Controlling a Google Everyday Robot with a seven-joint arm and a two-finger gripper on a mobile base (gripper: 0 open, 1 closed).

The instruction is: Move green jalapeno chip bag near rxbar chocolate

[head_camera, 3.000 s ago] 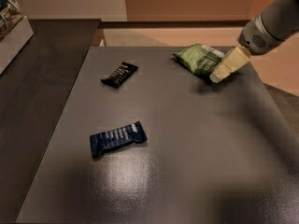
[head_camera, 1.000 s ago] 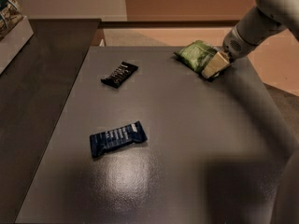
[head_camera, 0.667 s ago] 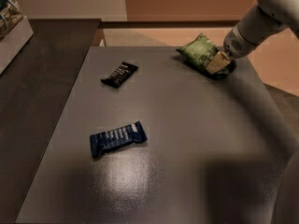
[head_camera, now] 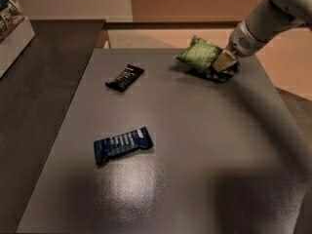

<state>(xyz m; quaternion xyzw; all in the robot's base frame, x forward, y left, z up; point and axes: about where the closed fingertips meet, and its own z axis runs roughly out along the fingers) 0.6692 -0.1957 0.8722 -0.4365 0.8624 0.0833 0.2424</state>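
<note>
The green jalapeno chip bag is at the far right of the grey table, tilted, its left end slightly off the surface. My gripper comes in from the upper right and is shut on the bag's right end; a tan finger shows over the bag. The rxbar chocolate, a small black bar, lies flat at the far left-centre of the table, well to the left of the bag.
A dark-blue-wrapped bar with a white end lies at centre left, nearer the front. A darker counter adjoins the table on the left, with a white box at its far end. Floor lies beyond the far edge.
My gripper moved in onto the bag's right end and closed on it. The bag has tipped up and shifted slightly. Both bars have stayed put.
</note>
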